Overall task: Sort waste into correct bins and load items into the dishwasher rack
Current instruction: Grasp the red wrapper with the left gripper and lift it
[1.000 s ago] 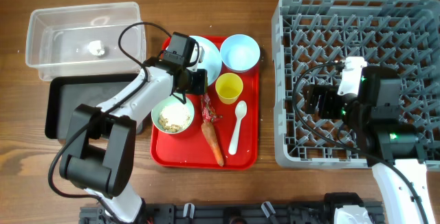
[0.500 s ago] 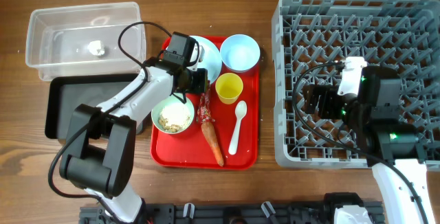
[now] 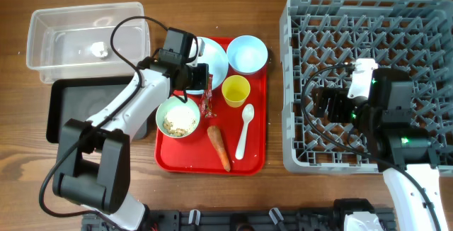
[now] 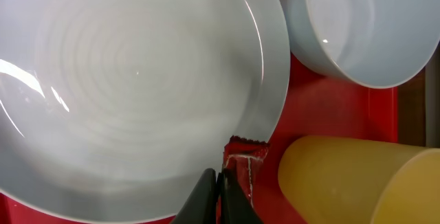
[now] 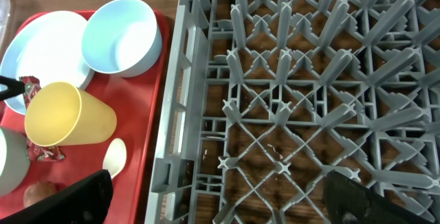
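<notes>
Pinching one wrapper (image 4: 244, 159) in left gripper (image 4: 218, 189); right gripper (image 3: 322, 103) spread apart over one rack (image 3: 396, 18). On one tray (image 3: 255, 156): one plate (image 4: 130, 80), two bowls (image 3: 247, 53) (image 3: 178, 117), one cup (image 3: 236, 90), one spoon (image 3: 244, 128), one carrot (image 3: 219, 146).

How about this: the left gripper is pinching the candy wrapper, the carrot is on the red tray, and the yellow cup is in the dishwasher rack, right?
Not quite. The yellow cup is not in the dishwasher rack; the overhead view shows it sitting on the red tray. The rest holds: the left gripper is pinching the candy wrapper, and the carrot is on the red tray.
</notes>
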`<state>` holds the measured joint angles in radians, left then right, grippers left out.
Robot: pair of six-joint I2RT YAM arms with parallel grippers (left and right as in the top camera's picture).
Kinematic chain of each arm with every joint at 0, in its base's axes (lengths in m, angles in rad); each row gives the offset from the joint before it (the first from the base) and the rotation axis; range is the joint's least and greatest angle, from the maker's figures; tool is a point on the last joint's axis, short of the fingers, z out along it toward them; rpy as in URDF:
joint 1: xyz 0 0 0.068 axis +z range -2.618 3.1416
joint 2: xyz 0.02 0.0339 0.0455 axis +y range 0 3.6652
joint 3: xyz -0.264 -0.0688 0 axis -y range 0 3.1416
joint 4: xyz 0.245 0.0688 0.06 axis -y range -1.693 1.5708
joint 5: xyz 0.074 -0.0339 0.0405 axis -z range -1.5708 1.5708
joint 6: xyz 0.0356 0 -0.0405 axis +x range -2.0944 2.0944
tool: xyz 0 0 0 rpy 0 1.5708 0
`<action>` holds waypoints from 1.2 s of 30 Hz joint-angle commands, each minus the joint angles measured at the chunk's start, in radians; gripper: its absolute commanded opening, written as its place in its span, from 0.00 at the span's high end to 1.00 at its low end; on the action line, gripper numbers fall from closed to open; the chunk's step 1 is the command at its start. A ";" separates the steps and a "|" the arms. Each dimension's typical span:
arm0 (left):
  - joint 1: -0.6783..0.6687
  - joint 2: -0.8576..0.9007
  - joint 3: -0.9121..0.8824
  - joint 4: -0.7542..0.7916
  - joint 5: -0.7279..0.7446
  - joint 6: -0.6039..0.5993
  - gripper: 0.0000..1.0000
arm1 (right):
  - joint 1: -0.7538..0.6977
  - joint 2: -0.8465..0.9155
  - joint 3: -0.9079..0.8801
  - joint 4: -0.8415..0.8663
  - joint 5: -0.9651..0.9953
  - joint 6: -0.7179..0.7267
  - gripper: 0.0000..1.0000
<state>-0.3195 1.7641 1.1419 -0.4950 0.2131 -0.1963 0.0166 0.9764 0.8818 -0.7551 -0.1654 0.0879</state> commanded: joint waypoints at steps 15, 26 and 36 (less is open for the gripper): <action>0.001 0.033 0.016 0.020 -0.113 0.004 0.85 | -0.003 0.002 0.022 0.002 -0.020 -0.006 0.00; 0.001 0.065 0.016 0.032 -0.011 0.000 0.43 | -0.003 0.002 0.022 0.002 -0.020 -0.006 0.00; -0.006 0.069 -0.002 0.008 0.022 -0.003 0.46 | -0.003 0.002 0.022 0.002 -0.020 -0.006 0.00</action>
<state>-0.3206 1.8179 1.1419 -0.4858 0.2119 -0.1967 0.0166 0.9764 0.8818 -0.7551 -0.1654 0.0879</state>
